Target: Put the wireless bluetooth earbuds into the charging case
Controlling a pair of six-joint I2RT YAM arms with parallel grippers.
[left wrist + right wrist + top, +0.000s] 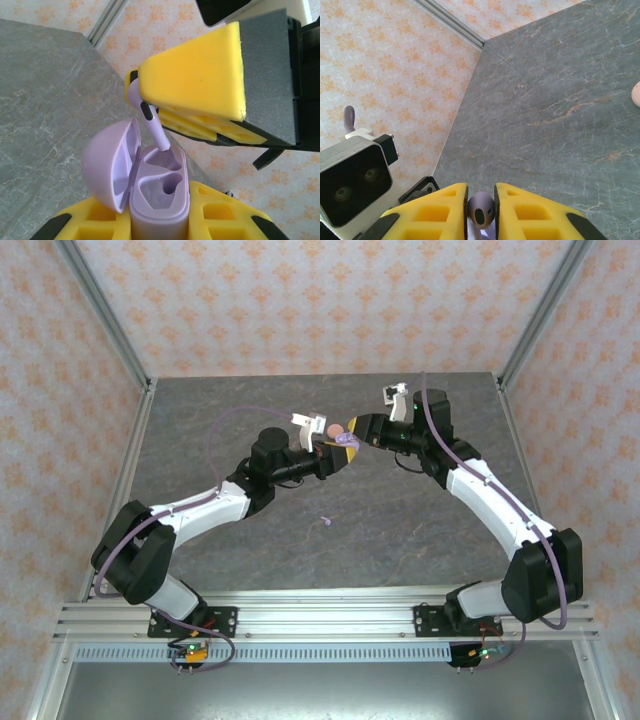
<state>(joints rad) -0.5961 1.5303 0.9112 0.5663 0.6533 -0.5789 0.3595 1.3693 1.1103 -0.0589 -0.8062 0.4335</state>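
Lavender earbud [151, 120]: centre frame, stem tip at the case's upper slot; the pads hide part of its head from us.
Charging case [159, 202]: lid open, base cropped.
Right gripper [481, 197]: clenched on the earbud.
Left gripper [159, 225]: grasping the case.
Second earbud [326, 521]: loose, mid-frame, tiny.

Top view high and rearward, looking down, wrist views close-up, sharing the lavender earbud [156, 131]
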